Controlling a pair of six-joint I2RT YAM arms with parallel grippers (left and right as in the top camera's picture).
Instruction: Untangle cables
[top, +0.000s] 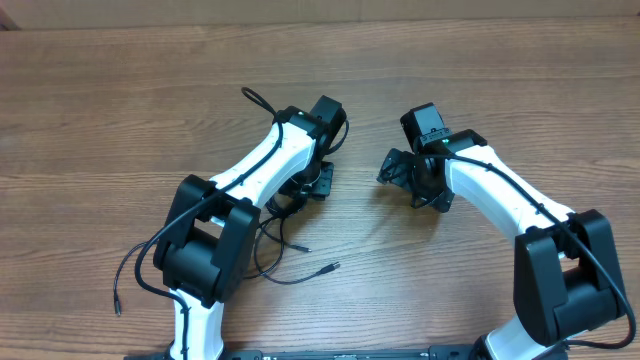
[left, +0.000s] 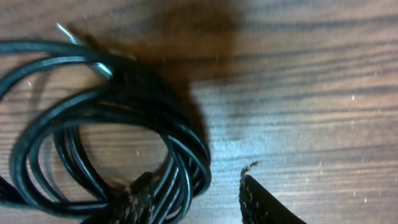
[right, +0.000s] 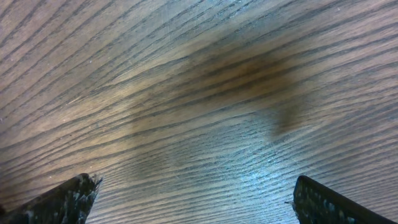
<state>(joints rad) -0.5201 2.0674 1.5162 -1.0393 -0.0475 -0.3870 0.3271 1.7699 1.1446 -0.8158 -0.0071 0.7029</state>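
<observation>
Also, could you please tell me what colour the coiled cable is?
The coiled cable is glossy black; the left wrist view shows it best.

Both arms reach forward from the near edge, elbows bent outward, wrists turned in toward each other. The left arm points its left claw steeply downward, jaws partly apart. The right arm points its right claw down too, with its fingertips spread wide and nothing between them.
</observation>
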